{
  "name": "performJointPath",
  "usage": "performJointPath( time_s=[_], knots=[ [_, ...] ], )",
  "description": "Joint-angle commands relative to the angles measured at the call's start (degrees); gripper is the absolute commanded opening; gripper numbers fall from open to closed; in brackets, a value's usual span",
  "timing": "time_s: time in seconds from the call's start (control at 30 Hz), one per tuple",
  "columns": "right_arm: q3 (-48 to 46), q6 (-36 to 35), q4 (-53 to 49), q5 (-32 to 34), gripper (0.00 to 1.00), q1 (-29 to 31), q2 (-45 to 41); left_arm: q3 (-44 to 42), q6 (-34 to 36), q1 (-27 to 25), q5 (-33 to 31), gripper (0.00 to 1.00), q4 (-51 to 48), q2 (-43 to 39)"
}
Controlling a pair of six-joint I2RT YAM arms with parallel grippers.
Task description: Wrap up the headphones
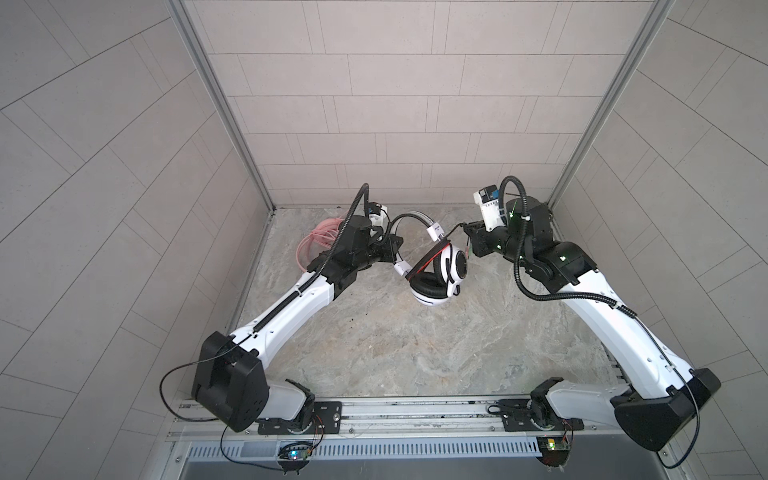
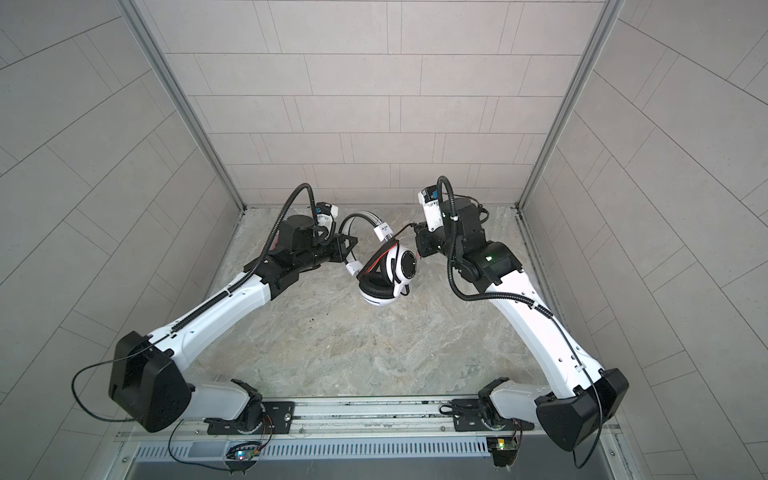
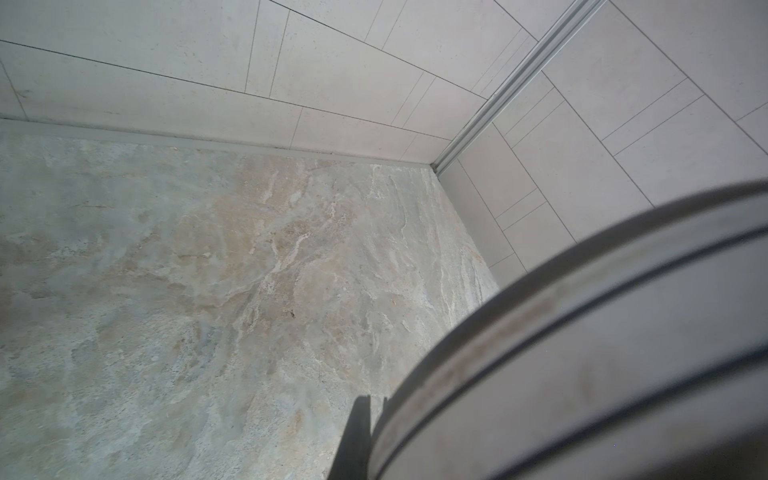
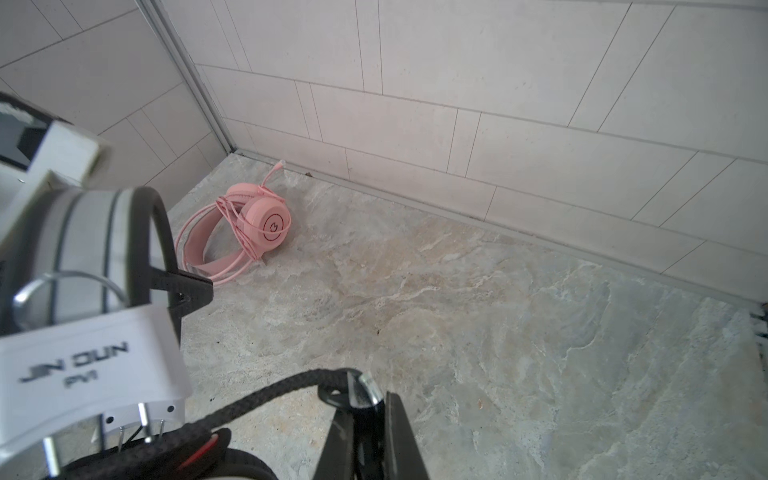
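The white-and-black striped headphones point(image 1: 440, 270) hang above the table between both arms in both top views point(image 2: 392, 272). My left gripper point(image 1: 397, 247) is shut on their headband point(image 3: 582, 353), which fills the lower right of the left wrist view as a blur beside one dark finger point(image 3: 355, 440). My right gripper point(image 4: 370, 399) is shut on the metal plug end of their black braided cable point(image 4: 257, 399), close to the upper earcup point(image 1: 457, 262). Black and red cable turns lie across the earcups. The pink headphones point(image 4: 253, 224) lie in the far left corner with their thin cable wound around them, half hidden behind my left arm point(image 1: 316, 241).
The marble-patterned table point(image 1: 415, 353) is boxed in by tiled walls at the back and on both sides, with metal corner posts point(image 1: 224, 104). A rail with the arm bases runs along the front edge point(image 1: 415, 415).
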Motion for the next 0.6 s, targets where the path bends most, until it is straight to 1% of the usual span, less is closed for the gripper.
performJointPath(
  time_s=[0.0,0.13,0.27,0.37,0.43,0.5,0.57],
  knots=[
    [-3.35,1.84,4.42,-3.83,0.02,-1.09,-0.4,1.06,-4.62,0.23,6.17,0.0,8.5,-1.14],
    [-6.82,3.98,6.87,-8.82,0.04,-1.29,-1.29,1.93,-5.46,0.25,6.79,0.0,9.74,0.81],
    [-9.94,6.42,9.34,-10.43,0.08,-1.33,-2.92,2.73,-6.33,0.31,6.61,0.0,10.68,3.56],
    [-11.58,6.79,9.08,-9.01,0.13,-1.94,-3.36,3.62,-6.93,0.23,5.39,0.0,10.38,5.81],
    [-13.31,7.78,9.23,-6.13,0.17,-2.77,-4.46,3.99,-7.26,0.24,3.79,0.0,9.75,7.07],
    [-14.99,8.53,9.08,-3.11,0.23,-3.39,-5.62,4.21,-7.24,0.24,2.32,0.0,8.76,8.09],
    [-16.33,9.33,8.82,-2.21,0.28,-4.65,-6.33,4.31,-6.98,0.23,1.5,0.0,8.18,9.37]
  ],
)
